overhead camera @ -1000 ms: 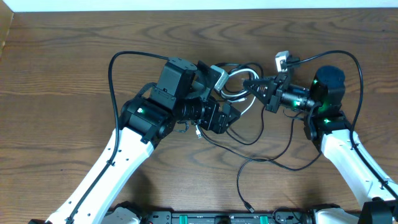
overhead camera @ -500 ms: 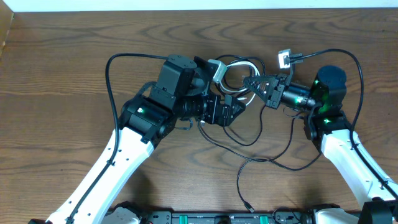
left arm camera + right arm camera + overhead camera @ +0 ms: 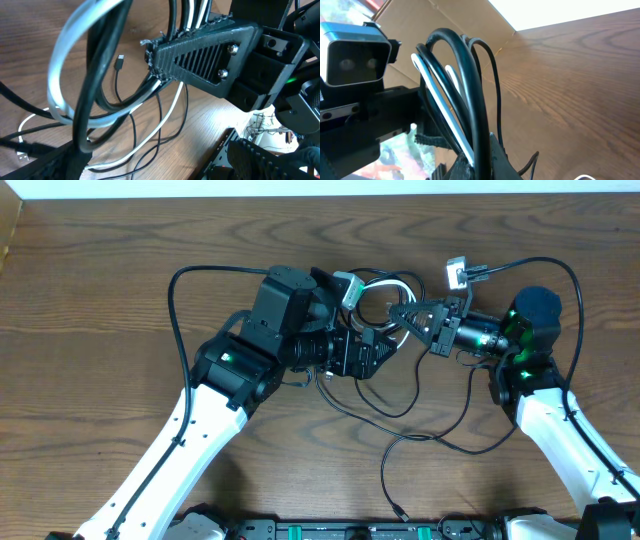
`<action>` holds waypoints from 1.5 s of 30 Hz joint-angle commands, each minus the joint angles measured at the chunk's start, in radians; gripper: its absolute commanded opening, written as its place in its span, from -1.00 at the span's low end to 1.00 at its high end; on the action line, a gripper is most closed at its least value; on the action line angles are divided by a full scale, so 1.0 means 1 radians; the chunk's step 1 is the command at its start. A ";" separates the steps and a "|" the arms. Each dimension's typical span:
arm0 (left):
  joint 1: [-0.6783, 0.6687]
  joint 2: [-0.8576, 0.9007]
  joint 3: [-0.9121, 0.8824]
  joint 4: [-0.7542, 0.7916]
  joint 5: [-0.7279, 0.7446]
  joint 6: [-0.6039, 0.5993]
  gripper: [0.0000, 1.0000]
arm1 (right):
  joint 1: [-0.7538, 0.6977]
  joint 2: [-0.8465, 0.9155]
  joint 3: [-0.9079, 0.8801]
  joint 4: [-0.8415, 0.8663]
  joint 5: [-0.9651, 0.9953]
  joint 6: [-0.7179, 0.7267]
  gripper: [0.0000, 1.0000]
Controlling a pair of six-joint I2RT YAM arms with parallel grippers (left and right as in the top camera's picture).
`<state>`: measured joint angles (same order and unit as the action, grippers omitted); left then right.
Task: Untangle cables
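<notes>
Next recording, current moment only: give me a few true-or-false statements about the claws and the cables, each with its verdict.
1. The right claw is shut on the cables. True.
2. The left claw is clamped shut. False: it is open, with cables running between its fingers.
3. Every one of the cables is black. False: a white cable loops among the black ones.
4. A small black plug lies on the wooden table. True.
</notes>
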<state>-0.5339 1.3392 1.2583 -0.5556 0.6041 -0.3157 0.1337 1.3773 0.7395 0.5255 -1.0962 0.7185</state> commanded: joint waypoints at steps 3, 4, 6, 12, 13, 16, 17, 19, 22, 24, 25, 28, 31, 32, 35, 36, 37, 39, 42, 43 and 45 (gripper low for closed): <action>-0.002 0.007 0.021 0.023 0.013 -0.004 0.83 | -0.001 -0.003 -0.002 0.010 -0.040 0.021 -0.98; -0.002 0.006 0.021 0.027 0.013 -0.004 0.84 | -0.001 -0.003 -0.002 0.010 -0.040 0.021 -0.98; -0.002 0.007 0.021 0.038 0.013 -0.004 0.83 | 0.000 -0.003 -0.002 0.010 -0.040 0.021 -0.98; -0.002 0.007 0.021 0.048 -0.049 -0.004 0.84 | 0.023 -0.003 -0.002 0.014 -0.040 0.021 -0.98; -0.002 0.007 0.021 0.049 -0.053 -0.004 0.83 | 0.025 -0.003 -0.002 0.017 -0.040 0.021 -0.98; -0.002 0.007 0.021 0.055 -0.055 -0.004 0.84 | 0.025 -0.003 -0.002 0.021 -0.040 0.021 -0.98; -0.002 0.007 0.021 0.057 -0.055 -0.004 0.84 | 0.025 -0.003 -0.002 0.021 -0.040 0.021 -0.98; -0.002 0.008 0.021 0.061 -0.058 -0.004 0.83 | 0.025 -0.003 -0.002 0.021 -0.041 0.021 -0.98; -0.002 0.008 0.021 0.069 -0.066 -0.004 0.83 | 0.025 -0.003 -0.002 0.021 -0.045 0.021 -0.98; -0.002 0.008 0.021 0.077 -0.066 -0.004 0.83 | 0.025 -0.003 -0.002 0.021 -0.047 0.021 -0.98; -0.002 0.008 0.021 0.080 -0.066 -0.005 0.83 | 0.025 -0.003 -0.002 0.021 -0.047 0.020 -0.98; -0.002 0.008 0.021 0.083 -0.065 -0.005 0.83 | 0.025 -0.003 -0.002 0.021 -0.047 0.013 -0.98; -0.002 0.008 0.021 0.084 -0.065 -0.018 0.84 | 0.025 -0.003 -0.002 0.021 -0.047 0.006 -0.98; -0.002 0.008 0.021 0.087 -0.064 -0.025 0.83 | 0.025 -0.003 -0.002 0.021 -0.047 0.006 -0.98; -0.003 0.008 0.021 0.096 -0.065 -0.035 0.61 | 0.026 -0.003 -0.002 0.021 -0.047 0.006 -0.98; -0.002 0.008 0.021 0.099 -0.065 -0.038 0.51 | 0.027 -0.003 -0.002 0.021 -0.047 0.006 -0.98; -0.002 0.008 0.021 0.102 -0.065 -0.038 0.41 | 0.030 -0.003 -0.002 0.021 -0.047 0.006 -0.98; -0.002 0.008 0.021 0.105 -0.065 -0.038 0.26 | 0.039 -0.003 -0.002 0.021 -0.042 0.000 -0.98; -0.002 0.008 0.021 0.106 -0.065 -0.038 -0.03 | 0.048 -0.003 -0.002 0.021 -0.034 -0.010 -0.98; -0.002 0.008 0.021 0.105 -0.065 -0.038 -0.17 | 0.048 -0.003 -0.002 0.021 -0.033 -0.010 -0.98; -0.002 0.008 0.021 0.105 -0.065 -0.038 -0.34 | 0.048 -0.003 -0.002 0.021 -0.033 -0.010 -0.98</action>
<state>-0.5339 1.3392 1.2583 -0.4564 0.5419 -0.3576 0.1726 1.3773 0.7395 0.5426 -1.1275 0.7231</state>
